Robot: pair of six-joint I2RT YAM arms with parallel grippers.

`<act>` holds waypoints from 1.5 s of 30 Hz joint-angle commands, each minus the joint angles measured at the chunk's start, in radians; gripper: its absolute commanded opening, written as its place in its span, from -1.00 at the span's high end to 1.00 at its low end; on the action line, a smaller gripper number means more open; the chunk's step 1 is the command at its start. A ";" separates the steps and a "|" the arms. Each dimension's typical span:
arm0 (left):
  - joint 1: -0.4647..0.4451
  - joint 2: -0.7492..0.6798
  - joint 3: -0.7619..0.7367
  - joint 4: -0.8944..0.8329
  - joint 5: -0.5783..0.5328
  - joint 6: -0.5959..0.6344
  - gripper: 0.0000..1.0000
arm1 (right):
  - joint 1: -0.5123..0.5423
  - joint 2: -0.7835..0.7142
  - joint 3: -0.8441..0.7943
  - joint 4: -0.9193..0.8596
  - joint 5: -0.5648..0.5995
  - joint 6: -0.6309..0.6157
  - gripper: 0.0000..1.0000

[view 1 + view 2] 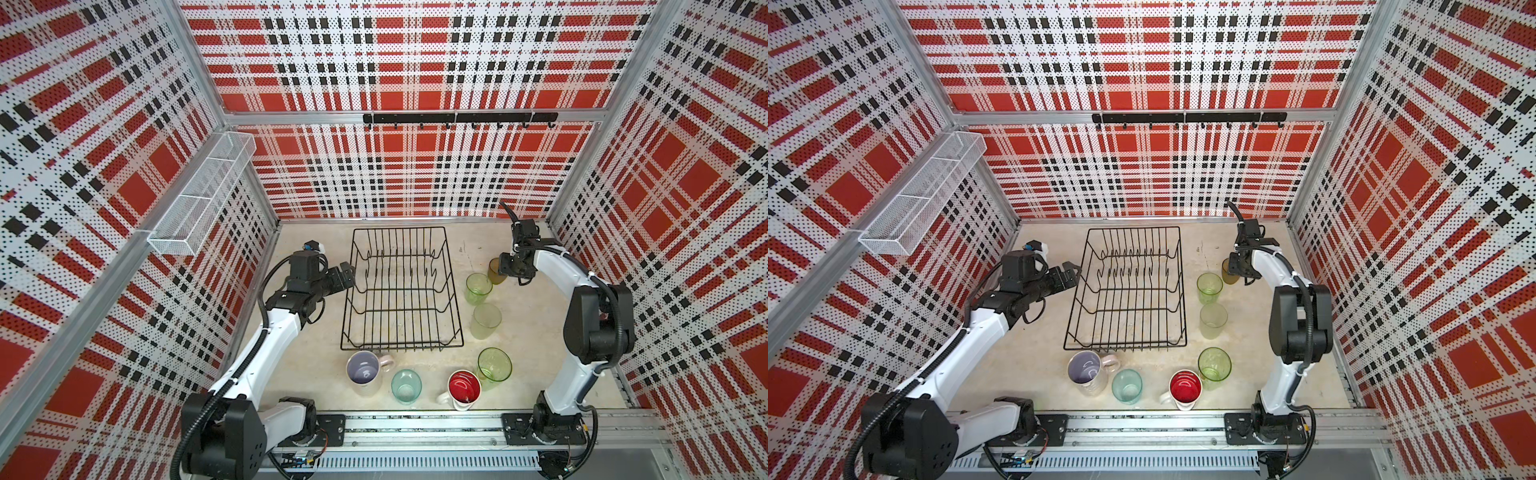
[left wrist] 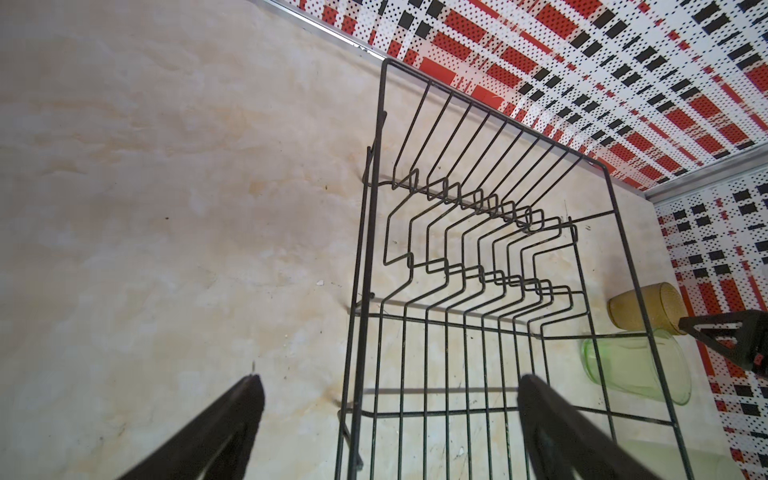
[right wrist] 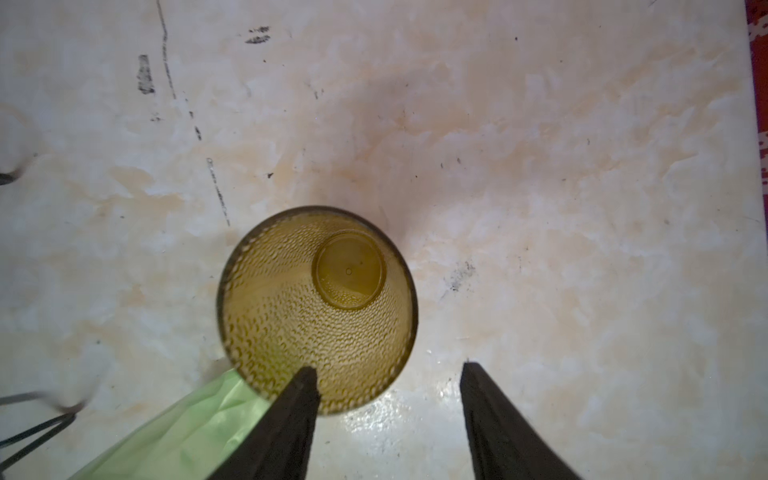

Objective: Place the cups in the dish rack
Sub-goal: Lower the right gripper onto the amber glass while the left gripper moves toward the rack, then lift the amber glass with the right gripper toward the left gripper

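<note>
The black wire dish rack (image 1: 401, 347) (image 1: 1125, 347) (image 2: 374, 208) stands empty mid-table. To its right sits the amber cup (image 1: 494, 270) (image 3: 316, 307) with my right gripper (image 1: 509, 272) (image 3: 388, 370) open over it, one finger inside the rim and the other outside, clear of the wall. A green tumbler (image 1: 478, 286) (image 3: 178, 432), a frosted pale tumbler (image 1: 485, 320) and another green tumbler (image 1: 493, 365) stand nearer. In front of the rack are a pink mug (image 1: 365, 372), a teal cup (image 1: 406, 386) and a white mug (image 1: 463, 388). My left gripper (image 1: 347, 274) (image 2: 390, 386) hangs open and empty over the rack's left rim.
A white mesh shelf (image 1: 203, 195) hangs on the left wall and a black hook rail (image 1: 459, 118) on the back wall. Plaid walls close in three sides. The arms' base rail (image 1: 415, 428) runs along the front edge.
</note>
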 commanded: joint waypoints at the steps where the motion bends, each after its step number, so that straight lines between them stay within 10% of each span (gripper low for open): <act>1: -0.005 -0.003 0.026 -0.012 -0.003 0.024 -0.96 | -0.011 0.039 0.053 -0.034 0.012 -0.015 -0.14; 14: -0.017 -0.013 0.031 -0.019 -0.006 0.026 -0.97 | -0.015 0.140 0.155 -0.079 0.018 -0.022 0.70; 35: -0.072 -0.054 0.209 -0.022 0.142 -0.033 -0.96 | -0.002 -0.187 -0.007 0.180 -0.035 -0.032 1.00; 45: -0.114 -0.100 0.085 0.540 0.568 -0.375 -0.96 | 0.013 -0.476 -0.263 0.585 -0.527 0.155 1.00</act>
